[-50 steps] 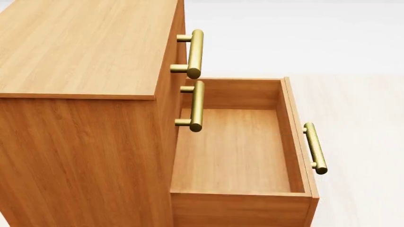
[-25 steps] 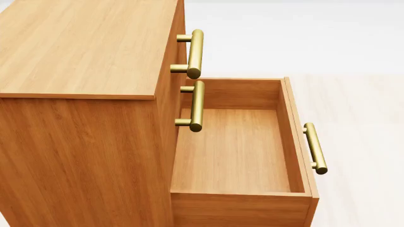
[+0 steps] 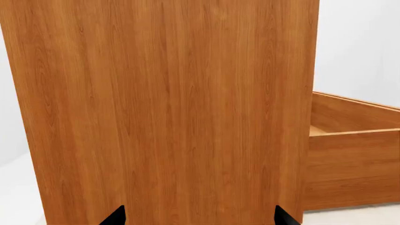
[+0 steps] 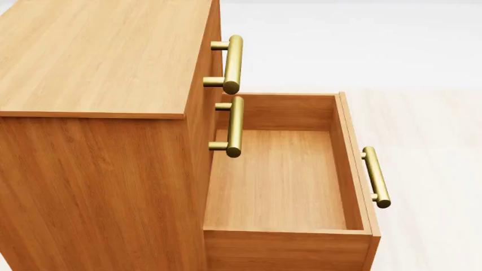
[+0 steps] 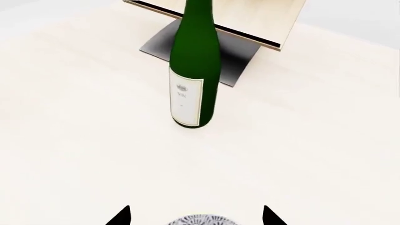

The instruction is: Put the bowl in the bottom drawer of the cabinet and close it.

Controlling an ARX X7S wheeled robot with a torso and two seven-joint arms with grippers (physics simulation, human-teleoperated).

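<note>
Head view first, working from your left: the cabinet point(image 4: 98, 113) fills that side, its two upper drawers shut, and to its right the bottom drawer point(image 4: 283, 180) is pulled well out and holds nothing. So the opening is done; the bowl has not yet gone in, and the closing is left after that.

Neither arm shows in the head view. In the left wrist view your left gripper point(image 3: 198, 216) faces the cabinet's plain side panel, with the open drawer's box beyond its edge. Only the two dark tips show, set wide apart with nothing between them, so those jaws read as open and empty.

In the right wrist view your right gripper point(image 5: 196, 216) also has its tips spread. The bowl point(image 5: 198, 220) is a patterned sliver on the pale counter point(image 5: 75, 140) between the tips, not gripped as far as can be told. Beyond it stands a green bottle point(image 5: 195, 70), and behind that a pale wood rack point(image 5: 262, 23).

You have yet to grasp, carry, place and shut.
</note>
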